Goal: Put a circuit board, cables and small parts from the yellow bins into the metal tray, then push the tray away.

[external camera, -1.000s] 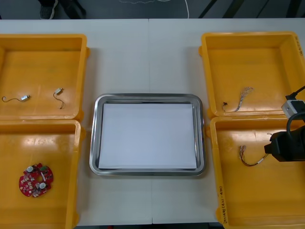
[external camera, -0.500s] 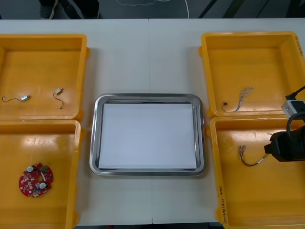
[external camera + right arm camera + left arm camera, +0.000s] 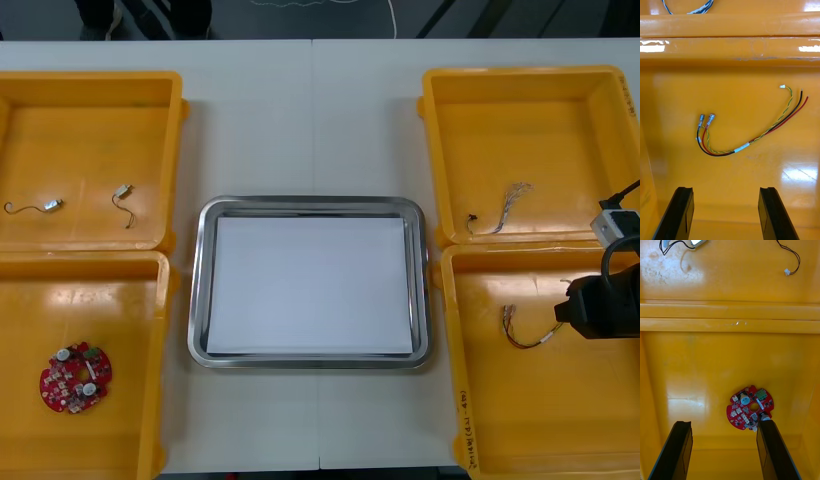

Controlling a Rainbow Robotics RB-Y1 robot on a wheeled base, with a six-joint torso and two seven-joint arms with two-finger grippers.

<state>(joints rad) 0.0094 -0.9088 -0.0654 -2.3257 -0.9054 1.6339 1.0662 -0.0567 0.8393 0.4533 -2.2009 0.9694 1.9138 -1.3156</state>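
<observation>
The metal tray (image 3: 198, 290), white inside and holding nothing, lies mid-table. A round red circuit board (image 3: 74, 377) rests in the near-left yellow bin (image 3: 110, 310). In the left wrist view my left gripper (image 3: 724, 450) hangs open above that bin, and the board (image 3: 750, 407) lies just ahead of one finger (image 3: 771, 450). My right gripper (image 3: 724, 212) hovers open over the near-right bin (image 3: 540, 420). A red, black and yellow cable (image 3: 741, 148) lies on the bin floor ahead of its fingers, apart from them. The right arm (image 3: 603, 305) shows beside this cable (image 3: 530, 331).
The far-left bin (image 3: 80, 140) holds two small metal parts (image 3: 51, 206) (image 3: 123, 194) on thin wires. A twisted blue and white cable (image 3: 505, 208) lies in the far-right bin (image 3: 520, 130). Bare table runs beyond and in front of the tray.
</observation>
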